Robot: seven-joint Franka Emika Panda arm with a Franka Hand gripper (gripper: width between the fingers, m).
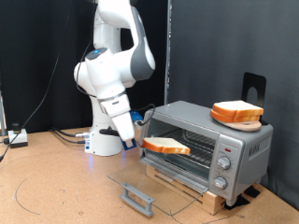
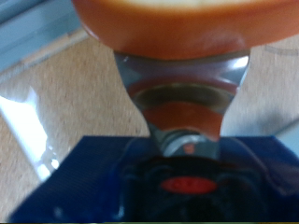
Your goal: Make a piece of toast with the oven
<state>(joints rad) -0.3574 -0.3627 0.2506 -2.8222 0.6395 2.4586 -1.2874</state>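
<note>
The silver-grey toaster oven (image 1: 210,140) stands on a wooden board at the exterior view's right, its glass door (image 1: 154,182) swung down flat with the grey bar handle (image 1: 138,198) at the front. My gripper (image 1: 142,143) is shut on the black handle of a spatula that carries the piece of toast (image 1: 166,146), a thin flat slice with a pale face and orange-brown crust, and holds it level just in front of the oven's open mouth. In the wrist view the toast rests on the spatula's metal blade (image 2: 182,89).
A thicker pile of bread (image 1: 236,113) lies on top of the oven. Round knobs (image 1: 224,163) line the oven's right face. Cables and a small box (image 1: 17,138) lie on the brown table at the left. A black curtain hangs behind.
</note>
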